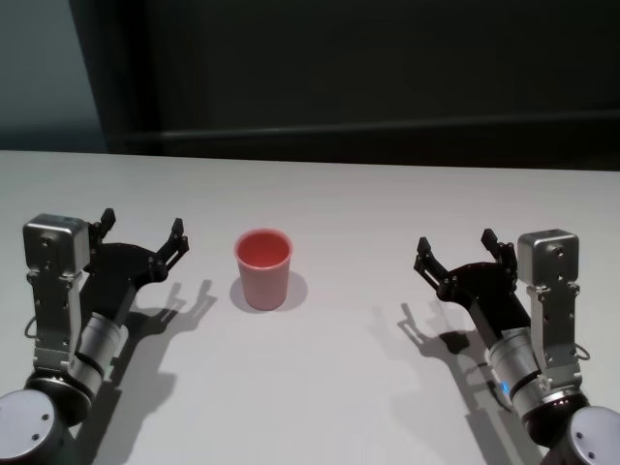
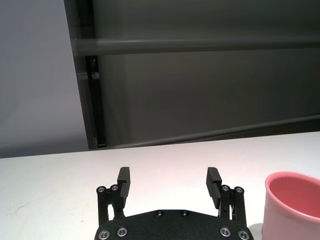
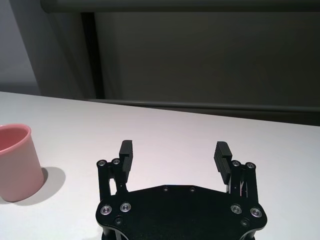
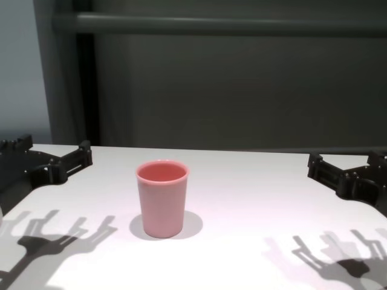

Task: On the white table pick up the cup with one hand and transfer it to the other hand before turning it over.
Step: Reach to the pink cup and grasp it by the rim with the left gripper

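Observation:
The pink cup point(image 1: 263, 268) stands upright, rim up, on the white table point(image 1: 349, 203), a little left of the middle. It also shows in the chest view point(image 4: 161, 198), the left wrist view point(image 2: 295, 207) and the right wrist view point(image 3: 15, 162). My left gripper point(image 1: 143, 232) is open and empty, held above the table to the left of the cup, apart from it. My right gripper point(image 1: 455, 251) is open and empty, farther off to the cup's right. Both grippers' fingers show spread in the wrist views point(image 2: 169, 180) point(image 3: 174, 152).
A dark wall with a horizontal rail point(image 4: 230, 24) runs behind the table's far edge. Bare tabletop lies between the cup and each gripper and in front of the cup.

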Robot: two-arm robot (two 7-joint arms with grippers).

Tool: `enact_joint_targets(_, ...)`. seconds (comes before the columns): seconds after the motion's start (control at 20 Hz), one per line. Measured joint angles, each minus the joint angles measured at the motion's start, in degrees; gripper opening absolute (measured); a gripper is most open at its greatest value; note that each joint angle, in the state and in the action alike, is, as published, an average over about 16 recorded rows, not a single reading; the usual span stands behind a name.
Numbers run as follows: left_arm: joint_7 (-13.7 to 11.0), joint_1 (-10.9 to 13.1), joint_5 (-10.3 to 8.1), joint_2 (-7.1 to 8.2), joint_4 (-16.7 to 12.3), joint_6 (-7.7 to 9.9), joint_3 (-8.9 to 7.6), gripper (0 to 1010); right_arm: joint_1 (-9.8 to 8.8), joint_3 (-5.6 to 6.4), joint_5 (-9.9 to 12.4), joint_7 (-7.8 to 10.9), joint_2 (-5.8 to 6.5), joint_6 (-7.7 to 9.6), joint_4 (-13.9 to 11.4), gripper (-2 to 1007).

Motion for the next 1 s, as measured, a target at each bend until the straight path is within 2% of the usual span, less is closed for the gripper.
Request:
enact_joint_targets(0.6, -0.20, -0.01, 0.08, 0.09, -0.06, 0.03, -0.06, 1001, 0.00, 0.00, 0.00, 0.00, 0.00, 0.00, 0.00, 1002)
enact_joint_targets(0.8, -1.33, -0.15, 0.45, 0.96, -0.42, 0.34, -0.39, 1001, 0.00, 0.00, 0.00, 0.00, 0.00, 0.00, 0.00, 1002)
enact_joint_targets(1.0, -3.25, -0.36, 1.16, 2.62, -1.10, 0.81, -0.91, 1001, 0.00, 0.00, 0.00, 0.00, 0.00, 0.00, 0.00, 1002)
